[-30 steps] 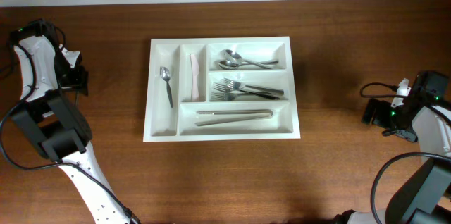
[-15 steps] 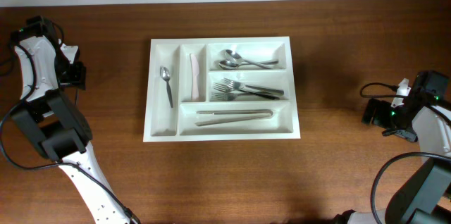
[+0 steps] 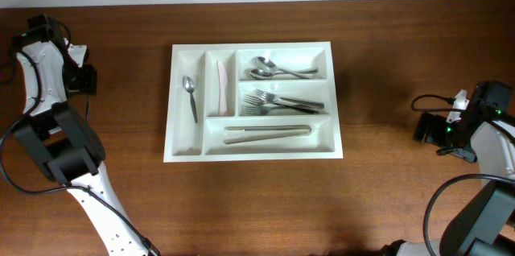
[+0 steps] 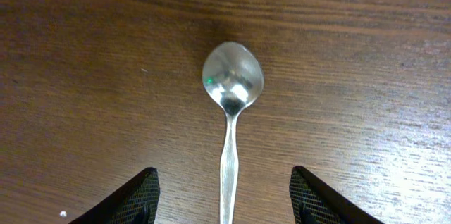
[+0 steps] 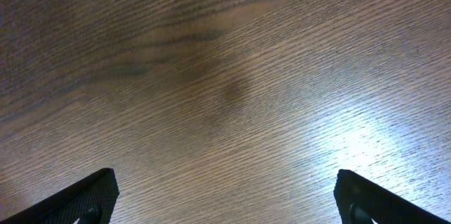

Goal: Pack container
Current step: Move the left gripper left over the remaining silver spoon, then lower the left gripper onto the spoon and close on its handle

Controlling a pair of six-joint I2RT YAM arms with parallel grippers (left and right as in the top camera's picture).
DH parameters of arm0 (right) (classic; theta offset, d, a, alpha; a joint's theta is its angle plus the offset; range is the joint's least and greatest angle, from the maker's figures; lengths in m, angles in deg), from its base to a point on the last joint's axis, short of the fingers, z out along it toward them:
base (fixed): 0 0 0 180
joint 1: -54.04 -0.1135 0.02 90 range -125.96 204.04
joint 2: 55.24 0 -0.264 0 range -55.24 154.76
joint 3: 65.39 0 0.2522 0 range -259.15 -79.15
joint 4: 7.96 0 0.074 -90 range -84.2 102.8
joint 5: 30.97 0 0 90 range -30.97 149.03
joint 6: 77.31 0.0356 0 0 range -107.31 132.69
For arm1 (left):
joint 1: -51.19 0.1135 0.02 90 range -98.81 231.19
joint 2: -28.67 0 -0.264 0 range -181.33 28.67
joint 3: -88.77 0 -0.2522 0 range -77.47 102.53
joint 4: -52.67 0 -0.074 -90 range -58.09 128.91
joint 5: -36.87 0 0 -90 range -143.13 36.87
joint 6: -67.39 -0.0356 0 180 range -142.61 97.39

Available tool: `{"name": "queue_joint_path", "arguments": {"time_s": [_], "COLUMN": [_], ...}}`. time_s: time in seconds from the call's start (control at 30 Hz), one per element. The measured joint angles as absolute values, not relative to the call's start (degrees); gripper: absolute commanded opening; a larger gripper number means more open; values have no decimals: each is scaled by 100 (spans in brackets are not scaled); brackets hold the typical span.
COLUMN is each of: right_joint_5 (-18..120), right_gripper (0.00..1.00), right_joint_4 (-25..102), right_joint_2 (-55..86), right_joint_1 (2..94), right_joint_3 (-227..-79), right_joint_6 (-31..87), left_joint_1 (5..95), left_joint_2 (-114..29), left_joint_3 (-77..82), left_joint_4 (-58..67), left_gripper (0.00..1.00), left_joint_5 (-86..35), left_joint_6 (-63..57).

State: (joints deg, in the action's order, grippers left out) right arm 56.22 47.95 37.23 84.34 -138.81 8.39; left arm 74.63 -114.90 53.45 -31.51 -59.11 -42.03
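We saw bright, even light overhead; the white cutlery tray (image 3: 249,46) threw only thin inner shadows. In the right wrist view glare washed the wooden table (image 5: 352,139) at 4 o'clock, dimmer toward 10. The spoon (image 4: 232,83) bowl showed sharp reflections.

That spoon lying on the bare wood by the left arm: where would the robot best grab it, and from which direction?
By the slim handle, just below the bowl, coming straight down from above. The spoon lies flat on the table, and its handle runs between the open fingers of the left gripper, one finger on each side with a gap to spare.
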Motion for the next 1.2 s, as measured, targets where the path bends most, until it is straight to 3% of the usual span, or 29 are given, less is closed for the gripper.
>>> {"name": "queue_joint_path", "arguments": {"time_s": [1.2], "right_joint_5": [5622], "right_gripper": [98], "right_joint_4": [4793], "right_joint_2": [3723], "right_joint_1": [8434], "right_joint_3": [-13881], "right_joint_6": [846], "left_joint_1": [7463], "left_joint_2": [-11822], "left_joint_3": [5345], "left_joint_4": [-2976], "left_gripper": [62], "left_joint_5": [-5384], "left_joint_6": [-4242]}}
